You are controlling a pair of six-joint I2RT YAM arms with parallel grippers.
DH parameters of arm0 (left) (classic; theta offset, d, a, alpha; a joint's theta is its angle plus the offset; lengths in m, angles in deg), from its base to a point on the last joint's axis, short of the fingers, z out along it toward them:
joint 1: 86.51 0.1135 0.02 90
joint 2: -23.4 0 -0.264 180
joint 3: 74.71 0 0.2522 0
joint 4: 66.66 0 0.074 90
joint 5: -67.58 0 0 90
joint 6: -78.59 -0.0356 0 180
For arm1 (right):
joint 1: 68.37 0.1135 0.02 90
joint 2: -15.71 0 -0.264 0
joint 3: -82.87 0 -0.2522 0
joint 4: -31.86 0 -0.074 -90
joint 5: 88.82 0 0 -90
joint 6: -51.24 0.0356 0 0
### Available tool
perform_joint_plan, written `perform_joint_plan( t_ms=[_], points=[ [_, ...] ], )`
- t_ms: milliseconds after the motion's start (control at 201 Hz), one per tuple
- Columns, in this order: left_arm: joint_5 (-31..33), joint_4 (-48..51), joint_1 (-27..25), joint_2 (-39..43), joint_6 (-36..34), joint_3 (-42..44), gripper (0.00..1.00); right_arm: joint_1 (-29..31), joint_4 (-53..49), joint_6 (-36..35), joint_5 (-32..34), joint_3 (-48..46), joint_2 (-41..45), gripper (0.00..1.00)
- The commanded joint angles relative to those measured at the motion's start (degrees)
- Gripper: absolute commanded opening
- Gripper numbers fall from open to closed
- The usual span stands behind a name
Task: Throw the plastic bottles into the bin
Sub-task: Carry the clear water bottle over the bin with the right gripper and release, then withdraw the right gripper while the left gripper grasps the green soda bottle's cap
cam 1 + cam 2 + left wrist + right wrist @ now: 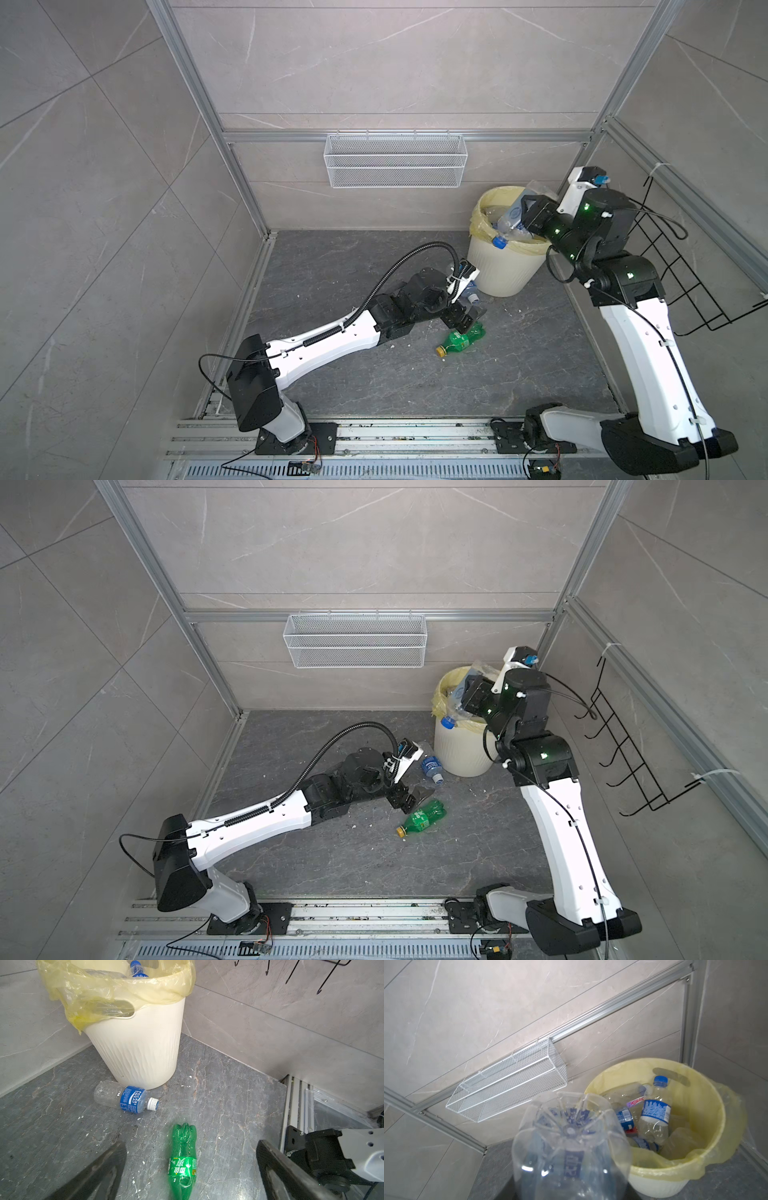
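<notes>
A green bottle [182, 1167] with a yellow cap lies on the dark floor [459, 340] [422, 818]. My left gripper [191, 1145] [465, 318] [413, 798] hovers high over its bottom end, open, fingers wide on either side. A clear bottle [126, 1098] [432, 766] with a blue label lies against the foot of the bin [141, 1047] [505, 270] [457, 750]. My right gripper [528, 214] [471, 692] is above the bin's rim, shut on a clear plastic bottle [571, 1147] [513, 214]; that bottle hides the fingers in the right wrist view. Several bottles [654, 1109] lie inside the bin.
A white wire mesh basket [395, 160] [508, 1084] hangs on the back wall. A black wire rack [685, 266] is fixed to the right wall. The bin stands in the back right corner, by the aluminium frame. White crumbs are scattered on the floor.
</notes>
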Motion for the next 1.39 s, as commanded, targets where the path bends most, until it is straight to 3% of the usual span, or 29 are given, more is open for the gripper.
perform_joint_plan(
  t_ms=[0, 45, 114, 174, 229, 956, 1384],
  points=[
    [3.0, 1.4, -0.1, -0.4, -3.0, -2.5, 1.00, -6.4, -3.7, 0.5, -0.3, 6.3, -9.7, 0.43],
    [3.5, 2.2, -0.1, -0.5, -3.0, -2.7, 1.00, -9.2, -6.1, 1.5, -1.7, 10.0, -14.4, 0.53],
    [4.3, 3.6, -0.1, -0.6, -3.0, -2.8, 1.00, -11.6, -9.3, 3.0, -3.8, 14.2, -19.3, 0.76],
    [5.1, 4.5, -0.2, -0.5, -3.1, -2.6, 1.00, -12.0, -9.1, 3.2, -5.1, 14.2, -19.7, 0.92],
    [5.6, 4.6, -0.1, -0.3, -3.2, -1.9, 1.00, -12.0, -6.5, 3.2, -6.0, 11.6, -17.9, 0.99],
    [6.4, 3.1, -0.1, -1.8, 1.3, 2.3, 1.00, -12.0, -4.1, 1.9, -8.3, -0.4, -4.4, 1.00],
    [5.6, 1.2, 0.7, -4.6, 4.2, 6.5, 1.00, -9.8, -6.2, -0.2, -7.1, -19.7, 7.7, 1.00]
  ],
)
